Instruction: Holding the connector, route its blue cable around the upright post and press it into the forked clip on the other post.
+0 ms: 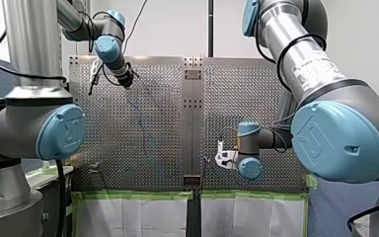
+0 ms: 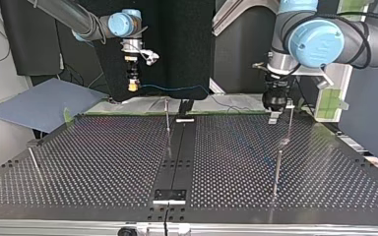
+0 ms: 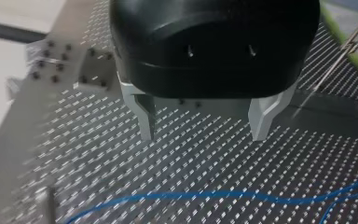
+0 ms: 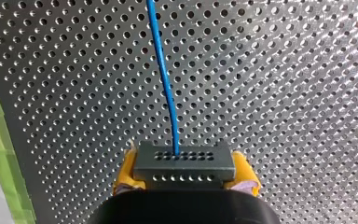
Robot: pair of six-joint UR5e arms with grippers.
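Right wrist view: our right gripper (image 4: 184,176) clamps the grey holed connector (image 4: 184,160) between yellow pads (image 4: 123,173); its cable (image 4: 165,84) crosses the perforated metal table (image 4: 284,93). Our left gripper (image 3: 203,135) gapes, apparently empty.

The front view looks from behind and above, along the table (image 1: 148,143). The top view faces back across it, low. Both wrist views hang close over its holes, each catching the blue cable (image 4: 166,84).

Blue mat (image 2: 39,104) lies beside the perforated table (image 2: 103,162)
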